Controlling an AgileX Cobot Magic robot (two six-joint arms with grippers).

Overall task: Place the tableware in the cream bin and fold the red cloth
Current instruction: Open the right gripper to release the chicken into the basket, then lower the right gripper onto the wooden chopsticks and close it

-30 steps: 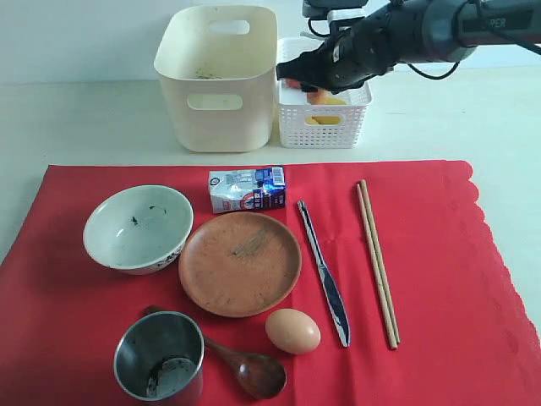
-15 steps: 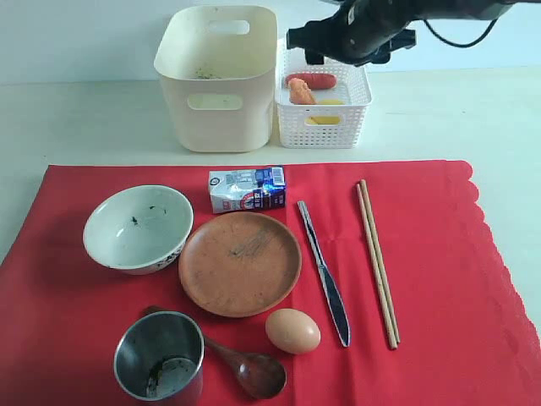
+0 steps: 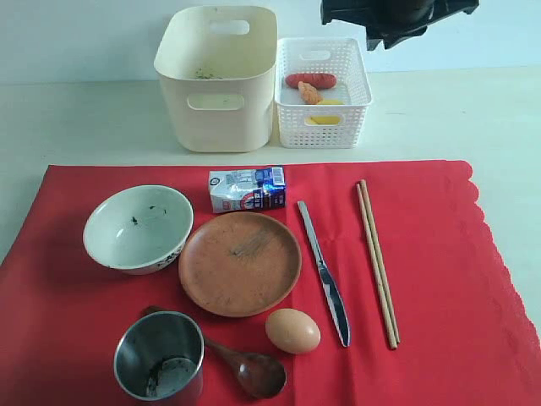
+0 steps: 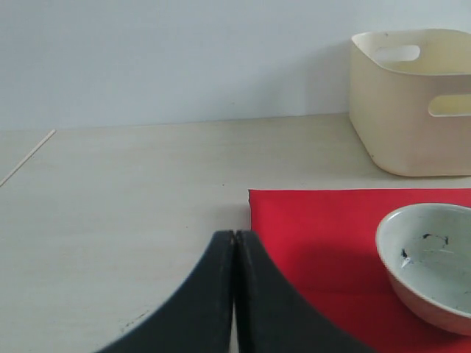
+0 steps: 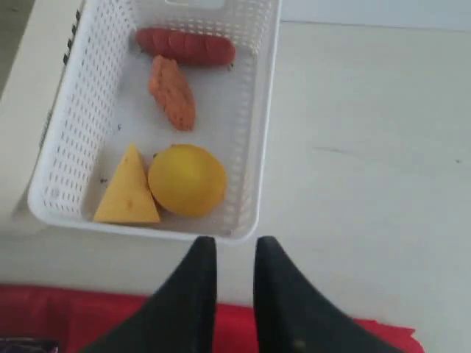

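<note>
Your left jaws are pressed together with nothing in them, over the bare worktop just beside a corner of the red cloth. The cloth lies flat and unfolded, and all the tableware is on it. At its left is the white speckled bowl, upright, with the steel cup in front of it. The dark wooden spoon lies just beside the cup. The brown round plate sits next to the bowl. Behind the cloth, the cream bin stands on the worktop, holding no tableware. The small milk carton lies between plate and bin, and the egg rests in front of the plate. Right of these come the silver table knife and then the 2 wooden chopsticks, side by side. The white perforated basket touches the bin's right side, holding a sausage and a lemon. Your right jaws hang above the worktop near that basket, a narrow gap between them, gripping nothing.
</note>
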